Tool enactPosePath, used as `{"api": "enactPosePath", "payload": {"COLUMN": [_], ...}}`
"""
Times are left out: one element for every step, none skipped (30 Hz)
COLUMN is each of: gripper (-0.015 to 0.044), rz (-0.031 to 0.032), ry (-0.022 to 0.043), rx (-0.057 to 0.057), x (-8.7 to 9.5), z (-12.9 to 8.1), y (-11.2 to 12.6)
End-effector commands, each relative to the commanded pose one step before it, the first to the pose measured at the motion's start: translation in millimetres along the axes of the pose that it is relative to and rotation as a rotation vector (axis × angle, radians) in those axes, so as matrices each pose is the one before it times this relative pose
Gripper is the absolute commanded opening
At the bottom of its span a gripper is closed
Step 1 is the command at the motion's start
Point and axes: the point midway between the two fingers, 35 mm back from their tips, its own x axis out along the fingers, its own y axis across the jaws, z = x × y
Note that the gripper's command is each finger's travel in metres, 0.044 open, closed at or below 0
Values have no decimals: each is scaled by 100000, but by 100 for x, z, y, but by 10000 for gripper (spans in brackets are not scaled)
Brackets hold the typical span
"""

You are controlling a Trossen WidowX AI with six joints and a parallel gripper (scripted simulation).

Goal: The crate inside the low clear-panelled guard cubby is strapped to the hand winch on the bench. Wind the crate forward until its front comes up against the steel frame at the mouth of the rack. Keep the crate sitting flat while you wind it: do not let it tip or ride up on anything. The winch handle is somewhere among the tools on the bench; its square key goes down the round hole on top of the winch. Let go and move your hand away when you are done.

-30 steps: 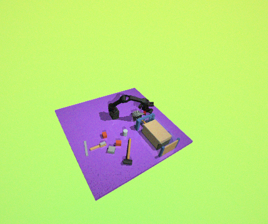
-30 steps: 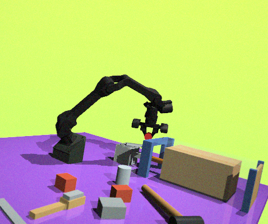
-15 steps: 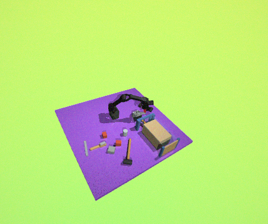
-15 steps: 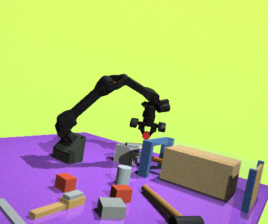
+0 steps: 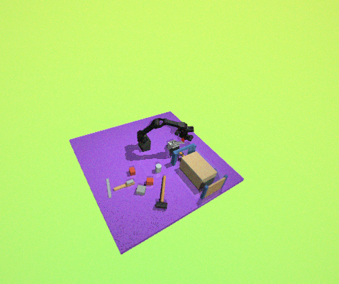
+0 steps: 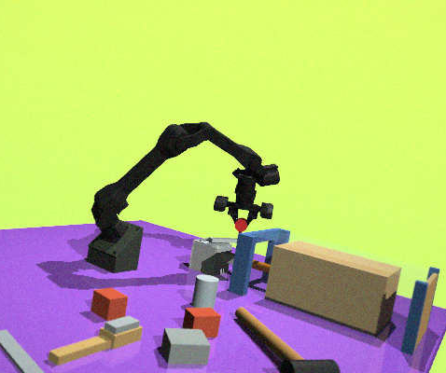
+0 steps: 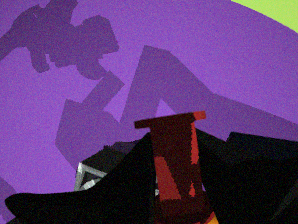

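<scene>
My gripper [image 6: 241, 222] [image 5: 183, 138] [image 7: 169, 135] is shut on the red knob [image 6: 241, 226] [image 7: 172, 163] of the winch handle, whose grey arm [image 6: 222, 240] lies over the top of the grey winch [image 6: 204, 254] [image 5: 173, 144]. The tan crate [image 6: 329, 280] [image 5: 198, 168] sits flat in the clear-panelled cubby. An orange strap [image 6: 260, 266] runs from it to the winch. The blue steel frame [image 6: 242, 270] [image 5: 174, 157] stands at the mouth, with a small gap between it and the crate's front.
Two red cubes [image 6: 109, 302] [image 6: 202, 321], a grey cylinder [image 6: 205, 290], a grey block [image 6: 186, 346], a wooden tool [image 6: 91, 342], a grey bar [image 6: 14, 350] and a mallet [image 6: 266, 336] lie in front. The arm's base [image 6: 115, 252] stands to the left. A tan board between two blue posts [image 6: 415, 312] closes the cubby's rear.
</scene>
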Motion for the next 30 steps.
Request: {"api": "enactPosePath", "payload": {"gripper": [0,0,0,0,0,0,0,0,0,0,0,0,0,0,0,0,0,0,0,0,0,0,0,0,0,0,0,0,0,0], "rz": [3494,5,8,6,9,6,9,6,9,6,9,6,8,5,8,5,10,7,10,6,10,6,10,7,10,7,11,7,11,7], "ry": [-1348,-5,-8,-5,-7,-5,-7,-4,-7,-4,-7,-4,-5,-3,-5,-3,-6,-4,-6,-3,-5,-3,-5,-3,-5,-3,-5,-3,-4,-3], "rx": [-2593,-3,-4,-3,-4,-3,-4,-3,-4,-3,-4,-3,-3,-2,-3,-2,-4,-3,-4,-2,-4,-2,-4,-2,-4,-2,-4,-2,-4,-2], "x": [625,24,35,23,34,22,33,21,32,20,29,19,23,14,22,15,26,17,25,16,24,15,22,14,21,13,19,12,18,11], "z": [1568,51,77,49,74,47,71,45,68,43,64,40,51,31,48,31,56,37,54,33,51,31,47,29,44,27,40,25,37,22], "y": [2128,83,131,85,134,86,136,87,138,88,136,86,115,70,115,76,141,94,147,91,148,92,149,93,151,93,152,94,153,94]}}
